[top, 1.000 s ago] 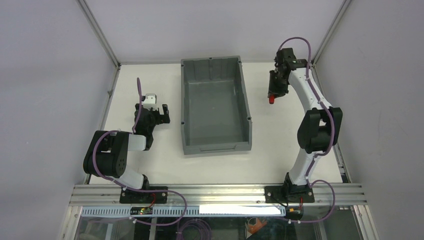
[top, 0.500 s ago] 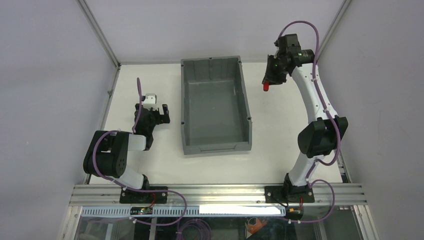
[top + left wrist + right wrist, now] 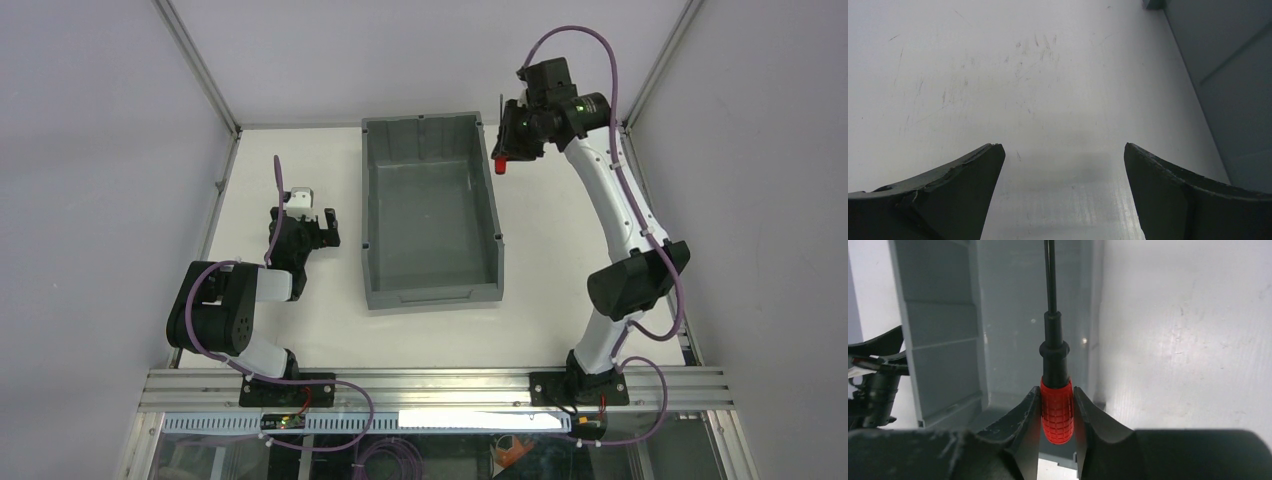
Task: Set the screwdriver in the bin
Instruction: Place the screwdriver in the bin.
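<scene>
The right pincer (image 3: 505,150) is pinching the screwdriver (image 3: 497,163) by its red handle, one finger pressing on each side. In the right wrist view the handle is sitting tight between the two dark fingertips (image 3: 1023,415), and the thin black shaft is running straight out from the pincer (image 3: 1057,412) toward the top of the frame. The screwdriver (image 3: 1053,355) is hanging in the air, not touching anything but the fingers.

From above, the right arm is reaching far over the table (image 3: 560,260), and the tool is hovering right at the bin's (image 3: 366,200) right wall, close to its far right corner. Under the shaft, the wrist view is showing the grey inside of the bin (image 3: 938,340) on the left and the white table (image 3: 1188,340) on the right.

The left pincer (image 3: 302,215) is resting low over the table to the left of the bin, apart from it. Its fingers are spread wide with nothing between them; the left wrist view is showing only scuffed white table (image 3: 998,75) in the gap of the pincer (image 3: 1063,155), with the bin's grey outer wall (image 3: 1228,90) running along the right edge.
</scene>
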Available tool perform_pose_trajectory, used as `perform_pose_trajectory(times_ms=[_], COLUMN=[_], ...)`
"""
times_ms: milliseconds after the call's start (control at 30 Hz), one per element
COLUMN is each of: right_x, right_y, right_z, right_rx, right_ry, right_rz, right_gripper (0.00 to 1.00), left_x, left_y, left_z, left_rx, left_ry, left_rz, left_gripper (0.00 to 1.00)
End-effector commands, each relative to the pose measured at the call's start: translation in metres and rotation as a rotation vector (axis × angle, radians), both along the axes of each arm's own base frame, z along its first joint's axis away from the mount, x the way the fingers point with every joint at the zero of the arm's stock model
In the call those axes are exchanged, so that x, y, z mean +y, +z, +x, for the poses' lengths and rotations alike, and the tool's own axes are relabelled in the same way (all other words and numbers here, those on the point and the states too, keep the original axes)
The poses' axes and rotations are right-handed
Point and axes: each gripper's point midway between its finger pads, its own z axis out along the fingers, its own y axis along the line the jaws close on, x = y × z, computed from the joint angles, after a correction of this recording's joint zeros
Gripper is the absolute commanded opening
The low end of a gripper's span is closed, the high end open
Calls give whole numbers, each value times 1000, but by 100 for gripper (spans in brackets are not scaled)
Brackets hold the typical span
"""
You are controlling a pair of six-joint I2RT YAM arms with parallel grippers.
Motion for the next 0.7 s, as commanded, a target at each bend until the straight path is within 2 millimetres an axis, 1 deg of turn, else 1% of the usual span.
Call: perform_pose_trajectory(times_ms=[0,100,300,400,667], right_x=[30,49,85,103,135], right_y=[34,33,21,11,-25], right_z=[-10,-13,-18,-22,-27], right_rx=[-68,-66,-37,-15,47], right_ry=[44,74,127,154,183], right_rz=[67,76,74,64,19], right_gripper=[0,0,0,0,0], left_x=[1,1,1,1,1], left_y=[16,17,17,17,16], left_z=[3,3,3,3,3], left_rx=[-55,-55,-56,-55,-55], left_ry=[-2,-2,-2,-2,-1], left_rz=[-15,-16,-17,-16,-16], left_gripper=[99,99,99,99,99])
